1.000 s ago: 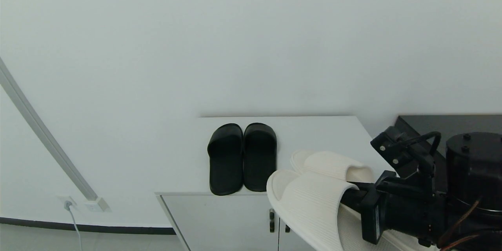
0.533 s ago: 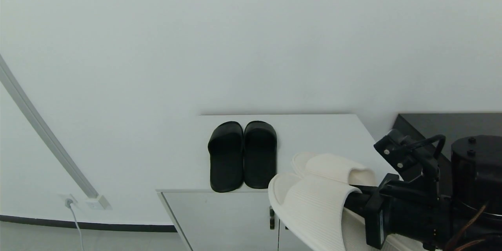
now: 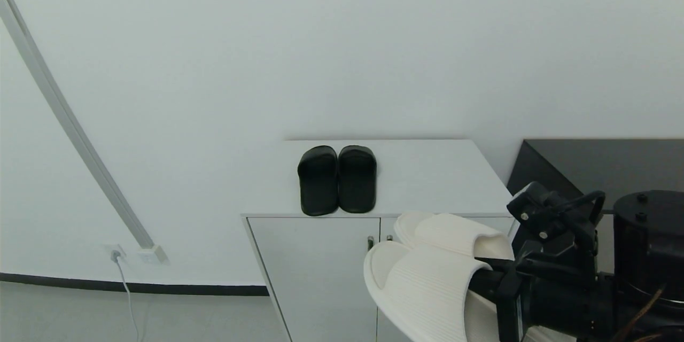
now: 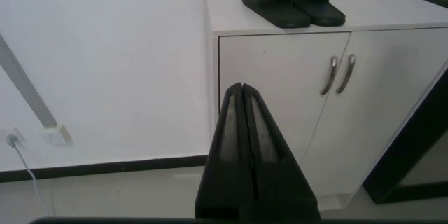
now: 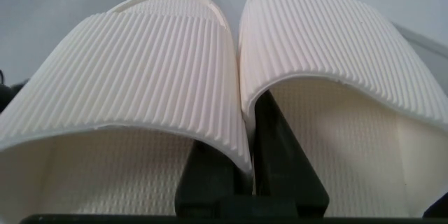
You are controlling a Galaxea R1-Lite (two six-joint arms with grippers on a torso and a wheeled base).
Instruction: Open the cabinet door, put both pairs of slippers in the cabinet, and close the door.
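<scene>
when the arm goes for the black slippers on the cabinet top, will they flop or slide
The black slippers are probably fairly stiff: their straps hold an arch unsupported. Lying flat, they seem unlikely to tip or roll. On the smooth cabinet top, a nudge may slide them.

A plain, evenly lit white wall [image 3: 342, 37] stands ahead of the left fingers [image 4: 227, 136]. Well to their left, a pale trunking strip [image 3: 69, 117] slants down the wall to a small box [image 3: 152, 254]. A socket [image 3: 115, 252] sits beside the box, with a white cable [image 3: 128, 299] hanging from it. Below the fingers, a dark skirting band [image 3: 187, 288] meets the grey floor [image 3: 64, 315]. Far to their right stands a black unit [image 3: 604, 160].
</scene>
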